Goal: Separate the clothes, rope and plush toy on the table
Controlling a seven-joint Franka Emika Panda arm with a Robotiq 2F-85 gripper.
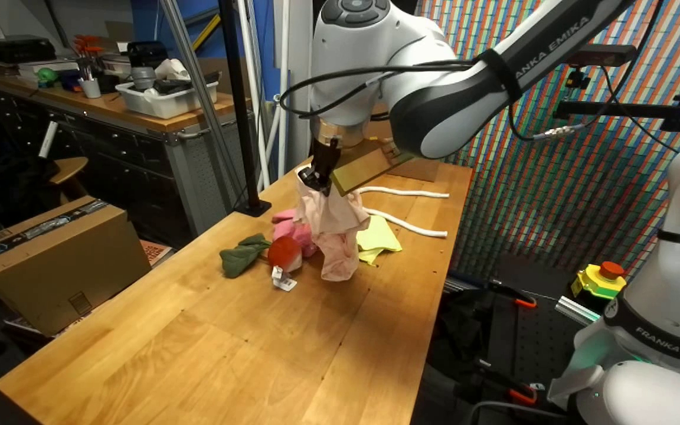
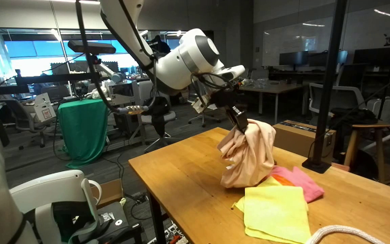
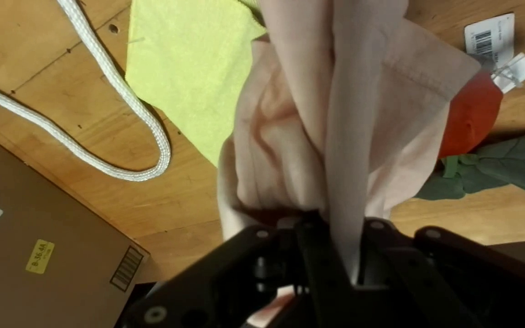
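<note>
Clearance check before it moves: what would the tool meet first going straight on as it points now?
First, hanging folds of the peach cloth that the tool grips. Beyond them, probably the bright pink cloth or the table; the folds hide that spot, so depth there is unclear.

Hanging peach cloth (image 2: 249, 156), bent rope (image 3: 165, 154), red plush (image 1: 284, 254)

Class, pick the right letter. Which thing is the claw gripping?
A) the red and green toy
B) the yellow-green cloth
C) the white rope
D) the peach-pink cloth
D: the peach-pink cloth is pinched in the claw and hangs down from it in both exterior views.
</note>
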